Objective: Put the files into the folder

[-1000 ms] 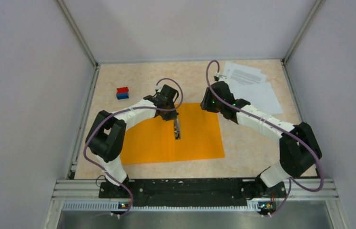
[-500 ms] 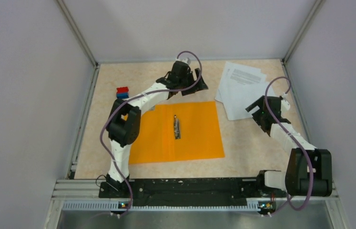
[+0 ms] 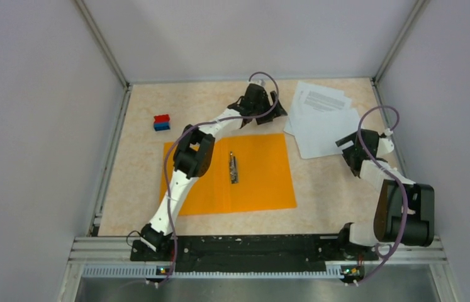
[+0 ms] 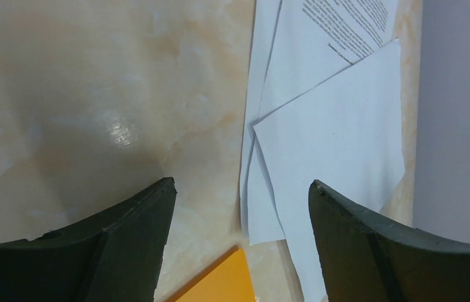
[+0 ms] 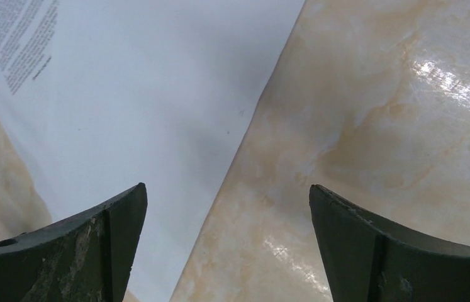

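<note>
The files (image 3: 321, 117) are a loose fan of white sheets at the back right of the table, the top one blank, one beneath it printed with small text. The orange folder (image 3: 257, 176) lies open and flat in the middle, its metal clip (image 3: 234, 168) along the centre. My left gripper (image 3: 277, 113) hovers open at the sheets' left edge. In the left wrist view the files (image 4: 336, 132) and a folder corner (image 4: 223, 286) show between its empty fingers (image 4: 131, 239). My right gripper (image 3: 347, 143) is open at the sheets' right edge, over paper (image 5: 131, 94) and bare table.
A small red-and-blue block (image 3: 162, 122) sits at the back left. Grey walls (image 3: 43, 126) close in the table on three sides, with a metal rail (image 3: 257, 242) along the near edge. The files lie close to the right wall.
Both grippers have opened. The left arm moved from the folder's clip and stretched right to the files' left edge. The right arm swung from the files' left side to their right side.
</note>
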